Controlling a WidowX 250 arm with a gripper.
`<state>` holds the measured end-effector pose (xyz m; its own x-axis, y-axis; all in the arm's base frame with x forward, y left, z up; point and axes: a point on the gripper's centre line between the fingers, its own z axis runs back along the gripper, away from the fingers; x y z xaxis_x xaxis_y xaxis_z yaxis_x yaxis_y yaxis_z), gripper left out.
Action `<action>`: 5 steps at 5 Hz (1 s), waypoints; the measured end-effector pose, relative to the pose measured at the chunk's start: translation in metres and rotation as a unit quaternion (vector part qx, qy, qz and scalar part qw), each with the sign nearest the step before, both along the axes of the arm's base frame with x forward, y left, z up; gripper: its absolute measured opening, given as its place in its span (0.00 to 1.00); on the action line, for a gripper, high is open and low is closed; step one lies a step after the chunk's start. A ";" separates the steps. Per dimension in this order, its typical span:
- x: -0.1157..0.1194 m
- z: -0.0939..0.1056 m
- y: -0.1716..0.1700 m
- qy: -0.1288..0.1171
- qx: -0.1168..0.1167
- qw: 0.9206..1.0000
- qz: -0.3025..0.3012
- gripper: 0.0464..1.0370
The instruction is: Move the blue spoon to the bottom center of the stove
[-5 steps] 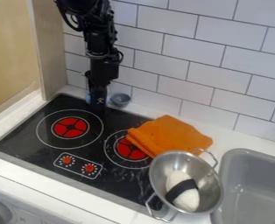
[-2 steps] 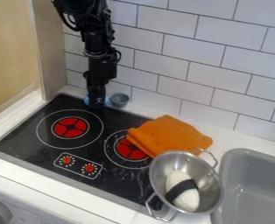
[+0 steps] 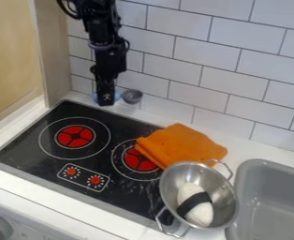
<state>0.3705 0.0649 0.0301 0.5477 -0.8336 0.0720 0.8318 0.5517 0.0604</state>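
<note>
Our tool (image 3: pixel 106 104) grips the blue spoon (image 3: pixel 117 96) near the upper-left corner of the stove (image 3: pixel 33 157); we should carry it high over the burners (image 3: pixel 76 136), lowering it gently by the knobs (image 3: pixel 72 171).

Shows blue on spoon (image 3: pixel 117 96), black on stove (image 3: pixel 106 161), white-ringed red on burners (image 3: pixel 75 136), orange on cloth (image 3: pixel 182 144), black-banded white on toy sushi (image 3: pixel 199 214).

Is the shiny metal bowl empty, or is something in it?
Not empty: the metal bowl has a white thing with a black band lying inside.
</note>
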 end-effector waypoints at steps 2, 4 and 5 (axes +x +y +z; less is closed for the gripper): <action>-0.037 0.028 -0.009 -0.017 -0.014 0.999 -0.036 0.33; -0.102 0.026 -0.012 0.016 0.003 0.998 -0.055 0.33; -0.119 0.015 -0.018 0.043 0.007 0.997 -0.070 0.33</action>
<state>0.2512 0.0472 0.0452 0.4302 -0.9026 0.0180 0.9028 0.4301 -0.0076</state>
